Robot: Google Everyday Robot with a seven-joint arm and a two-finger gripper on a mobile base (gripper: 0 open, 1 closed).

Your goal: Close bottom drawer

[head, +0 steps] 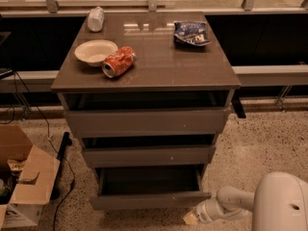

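Observation:
The bottom drawer (149,200) of the grey-brown cabinet stands pulled out, a shallow empty tray with a low front panel near the floor. My gripper (191,219) is at the end of the white arm (226,206), low at the bottom right, just below and in front of the drawer front's right corner. The two drawers above, the middle drawer (149,155) and the top drawer (144,121), sit slightly ajar.
On the cabinet top (159,76) lie a white bowl (96,51), a tipped red can (118,61), a blue snack bag (191,32) and a lying bottle (96,18). An open cardboard box (24,184) and a black cable (62,162) sit on the floor at left.

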